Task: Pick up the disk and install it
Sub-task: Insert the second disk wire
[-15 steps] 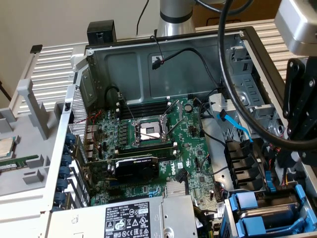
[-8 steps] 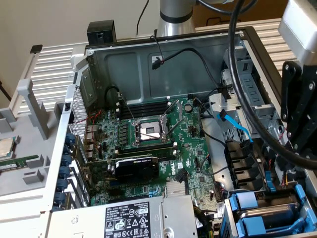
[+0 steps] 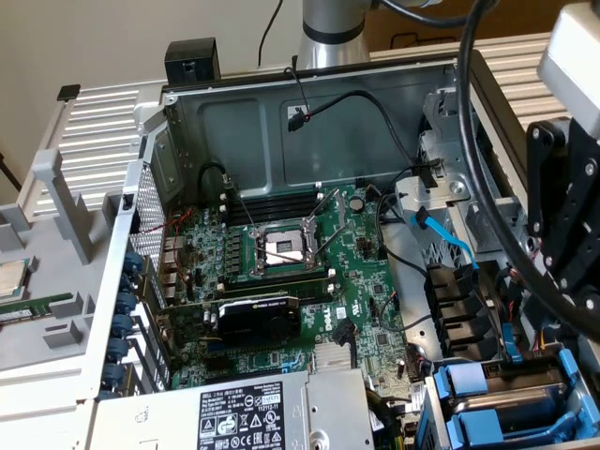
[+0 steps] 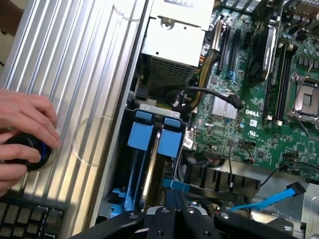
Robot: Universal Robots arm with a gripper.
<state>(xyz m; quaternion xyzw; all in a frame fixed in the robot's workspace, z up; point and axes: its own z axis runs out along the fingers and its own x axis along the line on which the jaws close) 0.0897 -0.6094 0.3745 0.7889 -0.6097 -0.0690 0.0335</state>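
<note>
So your disk [image 4: 151, 169] is sitting in the drive bay [image 4: 130, 107] right next to the power supply [image 4: 174, 40], down in the corner of the computer case. It's standing on edge, not lying flat. Its long axis runs straight away from the power supply, along the side wall of the case. The end with the bright blue pull tabs [image 4: 141, 134] is the end nearest the power supply.

Looks-wise, you mostly get blue plastic frame from above, plus a thin pale metal strip running down the middle between two blue rails. There are two blue tabs side by side in that bay, and I honestly can't tell which frame that metal strip belongs to.

Your gripper [image 4: 174, 199] is hovering over the far end of the bay, the end away from the power supply. Its jaws are pressed together with nothing between them, and it isn't touching the disk.

On the other side of the power supply from the bay you've got the motherboard [image 4: 259, 114]. Outside the case wall, a hand [image 4: 22, 129] is resting on a black knob [image 4: 30, 149], just beside a keyboard [image 4: 25, 216].
</note>
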